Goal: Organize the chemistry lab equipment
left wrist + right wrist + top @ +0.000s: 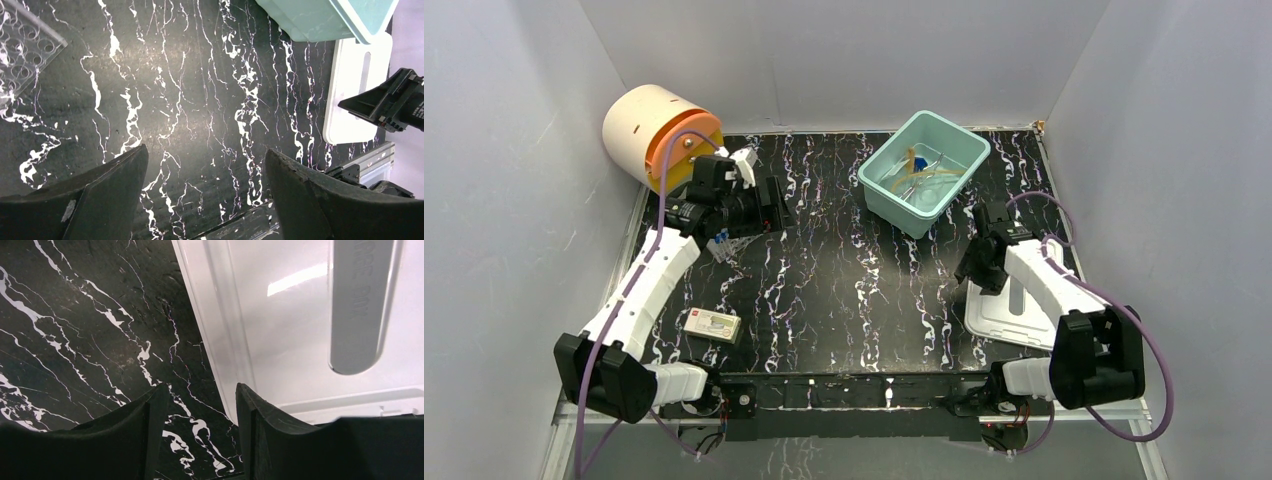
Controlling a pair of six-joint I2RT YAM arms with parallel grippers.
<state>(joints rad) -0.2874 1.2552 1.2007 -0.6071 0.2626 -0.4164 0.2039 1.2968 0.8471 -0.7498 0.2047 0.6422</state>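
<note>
Bench [844, 300]: black slab veined with white, boxed in by plain pale walls on the left, far and right sides.

Far left corner: a cream plastic cylinder with an orange end face [649, 125], lying on its side.

Far edge, right of centre: a teal rectangular plastic tub [904, 210]. A long tan rubber tube [924, 172] is coiled in it beside a small blue-tipped piece [921, 161].

Near right corner: a flat white slotted plastic lid [999, 315], partly under the right arm.

Near edge, left: a small white packet with a red end [714, 325], lying flat and well apart from the rest.

Left side: a clear plastic rack with rows of round holes [25, 50]. It is plain in the left wrist view; from above it is only a pale scrap beneath the left arm.

Left claw [206, 151]: jaws spread wide over bare bench, nothing between them.

Right claw [201, 389]: jaws parted, holding nothing. The right wrist view shows the lid's left edge running under the gap by the right finger. I cannot tell if it touches. The top view hides this behind the arm.
</note>
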